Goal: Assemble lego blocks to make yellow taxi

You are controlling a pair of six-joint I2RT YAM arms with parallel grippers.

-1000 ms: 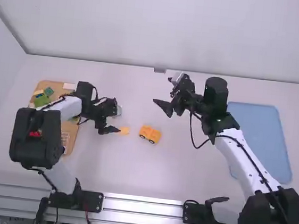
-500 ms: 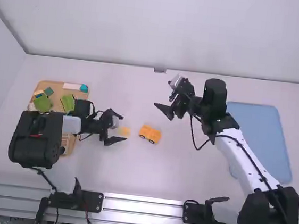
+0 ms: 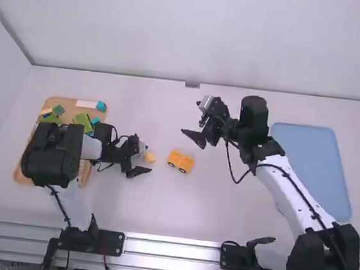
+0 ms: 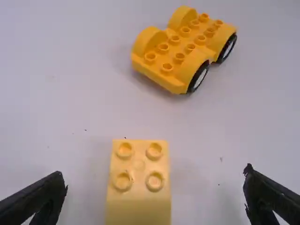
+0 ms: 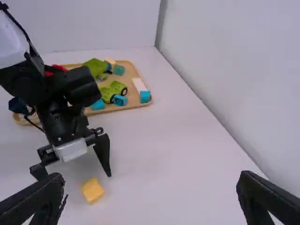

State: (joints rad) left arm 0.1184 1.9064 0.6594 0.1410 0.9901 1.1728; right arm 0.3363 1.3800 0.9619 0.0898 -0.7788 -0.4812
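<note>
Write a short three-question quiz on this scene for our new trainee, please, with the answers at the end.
1. Multiple choice: in the left wrist view, what shows between the open jaws of the left gripper?
a) a red block
b) a yellow four-stud block
c) a green block

2. True or false: the yellow wheeled car base stands on the table with its studs facing up.

3. Fill in the blank: in the high view, the wooden tray lies toward the ____ side of the table.

Key: 1. b; 2. true; 3. left
</note>
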